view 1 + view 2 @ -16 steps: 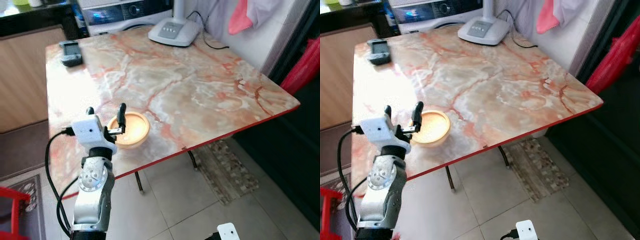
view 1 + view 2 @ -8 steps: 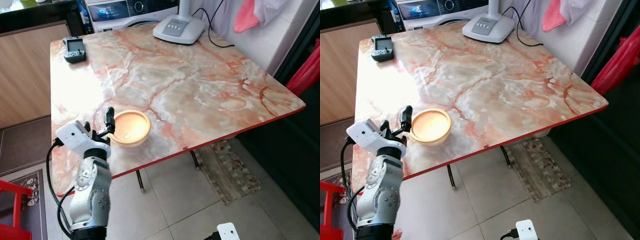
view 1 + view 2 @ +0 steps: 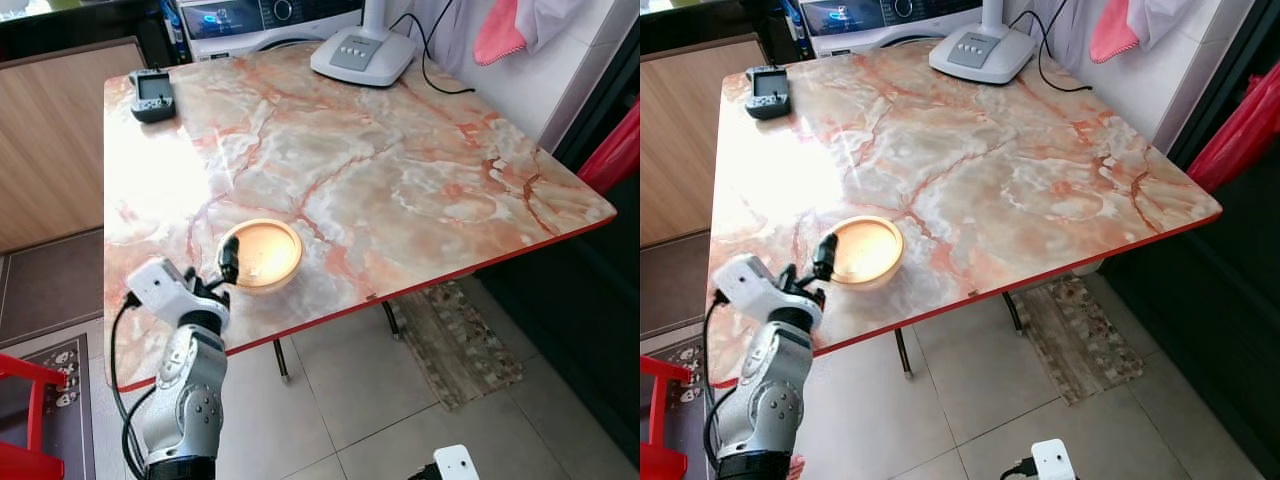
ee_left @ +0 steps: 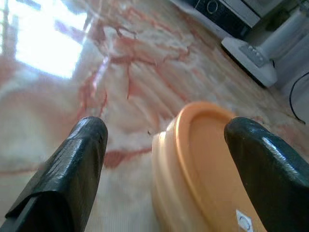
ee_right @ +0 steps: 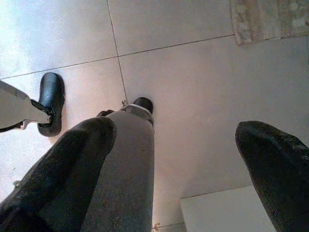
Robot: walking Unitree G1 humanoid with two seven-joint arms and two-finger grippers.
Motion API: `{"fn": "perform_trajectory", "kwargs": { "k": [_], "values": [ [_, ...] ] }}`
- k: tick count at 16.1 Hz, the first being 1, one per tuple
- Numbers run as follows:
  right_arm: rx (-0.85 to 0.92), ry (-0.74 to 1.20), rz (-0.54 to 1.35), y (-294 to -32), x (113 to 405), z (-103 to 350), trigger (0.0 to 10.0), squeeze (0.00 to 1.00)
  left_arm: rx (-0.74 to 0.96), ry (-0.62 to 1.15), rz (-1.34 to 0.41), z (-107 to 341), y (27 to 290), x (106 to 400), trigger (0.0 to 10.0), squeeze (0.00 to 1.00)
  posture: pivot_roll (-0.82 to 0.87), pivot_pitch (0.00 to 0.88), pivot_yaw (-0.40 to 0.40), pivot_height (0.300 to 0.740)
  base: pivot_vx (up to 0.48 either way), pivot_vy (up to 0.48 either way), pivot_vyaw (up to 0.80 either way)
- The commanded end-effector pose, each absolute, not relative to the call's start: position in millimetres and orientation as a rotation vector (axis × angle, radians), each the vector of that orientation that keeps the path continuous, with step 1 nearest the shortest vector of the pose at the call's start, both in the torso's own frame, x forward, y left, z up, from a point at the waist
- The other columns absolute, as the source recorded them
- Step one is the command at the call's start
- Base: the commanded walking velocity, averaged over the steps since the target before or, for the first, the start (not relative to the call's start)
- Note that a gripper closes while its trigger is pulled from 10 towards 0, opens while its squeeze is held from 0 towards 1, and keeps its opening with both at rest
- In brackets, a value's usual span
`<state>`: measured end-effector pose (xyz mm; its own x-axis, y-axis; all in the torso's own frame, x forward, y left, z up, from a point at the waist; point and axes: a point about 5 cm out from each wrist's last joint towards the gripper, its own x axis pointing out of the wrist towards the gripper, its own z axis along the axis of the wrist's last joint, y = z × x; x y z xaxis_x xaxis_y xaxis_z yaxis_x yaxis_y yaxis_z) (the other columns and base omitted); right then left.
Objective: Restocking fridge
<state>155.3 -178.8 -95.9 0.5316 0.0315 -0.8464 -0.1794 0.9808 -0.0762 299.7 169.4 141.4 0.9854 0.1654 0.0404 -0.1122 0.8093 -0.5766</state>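
Left eye view first: the shallow round orange plastic bowl (image 3: 259, 254) sits near the front-left edge of the marble-patterned red-edged tabletop (image 3: 400, 170), and the left tool (image 3: 222, 268) is right at its near-left rim, one black finger poking up beside it. The silver left arm comes up from below the tabletop edge, wrist bent forward, so it's clearly the nearer arm. A grey handheld gadget (image 3: 153, 92) and a white lamp base (image 3: 362, 53) sit well apart at the far side.

Left wrist view: tool is spread open, with the bowl's rim running between the two fingers (image 4: 77, 164), one outside the wall, one over the inside. Looks lined up for a rim pinch to me.

Right wrist view: right tool (image 5: 183, 164) hangs open over the tiled floor (image 5: 193, 82), idle.
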Motion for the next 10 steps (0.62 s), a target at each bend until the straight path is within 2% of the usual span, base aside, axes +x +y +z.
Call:
{"fn": "perform_trajectory", "kwargs": {
  "k": [1,6,10],
  "values": [
    [-0.169,1.063,0.126,-180.4,139.0,-102.3,10.0,0.00,-0.615,-0.081,0.139,141.6,169.3,301.2,10.0,0.00,0.06,0.170,-0.014,0.740,0.000,0.000,0.00],
    [-0.170,1.063,0.126,-180.4,139.0,-102.3,10.0,0.00,-0.617,-0.081,0.136,141.1,169.6,301.8,10.0,0.00,0.06,0.170,-0.014,0.740,0.000,0.000,0.00],
    [-0.169,1.061,0.120,-181.1,138.7,-102.3,10.0,0.00,-0.655,-0.030,-0.028,128.4,155.6,314.3,10.0,0.00,0.04,0.172,-0.021,0.740,0.000,0.000,0.00]
  ]
}}
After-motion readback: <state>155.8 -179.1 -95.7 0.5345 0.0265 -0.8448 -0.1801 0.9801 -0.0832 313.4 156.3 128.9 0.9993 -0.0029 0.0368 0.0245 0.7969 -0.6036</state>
